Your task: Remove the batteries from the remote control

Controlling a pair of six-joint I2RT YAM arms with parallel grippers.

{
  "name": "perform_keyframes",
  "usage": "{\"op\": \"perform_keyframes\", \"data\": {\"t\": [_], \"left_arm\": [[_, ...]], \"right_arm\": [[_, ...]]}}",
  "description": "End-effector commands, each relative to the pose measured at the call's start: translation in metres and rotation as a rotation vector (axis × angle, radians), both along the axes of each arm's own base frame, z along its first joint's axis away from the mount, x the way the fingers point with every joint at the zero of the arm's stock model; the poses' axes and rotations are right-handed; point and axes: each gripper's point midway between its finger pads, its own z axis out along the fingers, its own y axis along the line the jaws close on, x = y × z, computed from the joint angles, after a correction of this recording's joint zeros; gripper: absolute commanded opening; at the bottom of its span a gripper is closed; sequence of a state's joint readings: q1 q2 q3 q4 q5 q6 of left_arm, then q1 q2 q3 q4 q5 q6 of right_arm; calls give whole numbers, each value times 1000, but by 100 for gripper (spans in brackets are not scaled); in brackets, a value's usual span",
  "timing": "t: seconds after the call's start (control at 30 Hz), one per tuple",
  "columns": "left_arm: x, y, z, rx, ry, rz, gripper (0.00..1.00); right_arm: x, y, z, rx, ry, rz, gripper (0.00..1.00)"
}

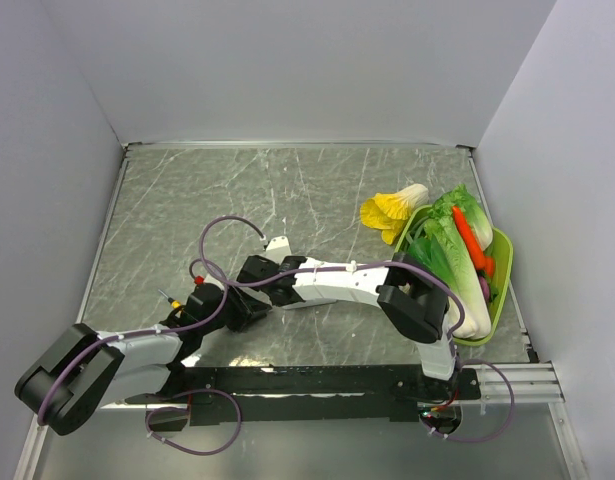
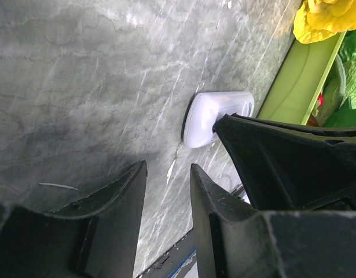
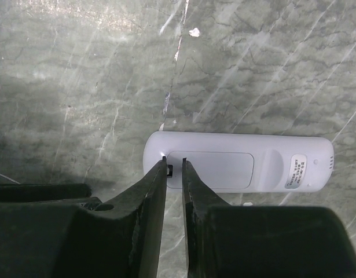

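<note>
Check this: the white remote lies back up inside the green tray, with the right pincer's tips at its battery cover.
Wrong place. The remote control lies back up on the marble table, not inside the green tray; the right wrist view shows it. The right pincer does have its tips at the battery cover.

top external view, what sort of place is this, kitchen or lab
Likely a lab test cell, not a kitchen: grey walls box in a marble-look tabletop, the left arm and right arm stand at its near edge, beside a tray of vegetables.
</note>
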State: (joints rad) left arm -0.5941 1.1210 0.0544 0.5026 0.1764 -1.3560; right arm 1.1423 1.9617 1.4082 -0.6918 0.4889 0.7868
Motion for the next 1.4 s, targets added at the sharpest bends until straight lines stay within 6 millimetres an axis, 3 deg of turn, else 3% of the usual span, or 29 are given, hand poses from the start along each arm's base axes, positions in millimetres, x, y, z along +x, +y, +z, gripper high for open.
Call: {"op": "perform_keyframes", "data": {"t": [0.0,0.3,0.83,0.93,1.03,1.37], "left_arm": [[-23,18,-32,51,83,19,41],[-22,16,-34,53,93,11,41],[-25,19,-37,52,104,22,41],[-24,20,-36,54,98,26,41],[-25,22,-36,58,96,36,41],[-24,25,-32,53,78,52,43]], "right_arm": [[-4,-9,9,-27,-8,12,21],[-4,-10,7,-27,-4,9,13],[-17,-10,-6,-30,42,2,10],[-18,-10,-7,-35,47,6,6],[-21,-6,-6,-18,51,17,0],[-21,-4,7,6,26,24,0]]}}
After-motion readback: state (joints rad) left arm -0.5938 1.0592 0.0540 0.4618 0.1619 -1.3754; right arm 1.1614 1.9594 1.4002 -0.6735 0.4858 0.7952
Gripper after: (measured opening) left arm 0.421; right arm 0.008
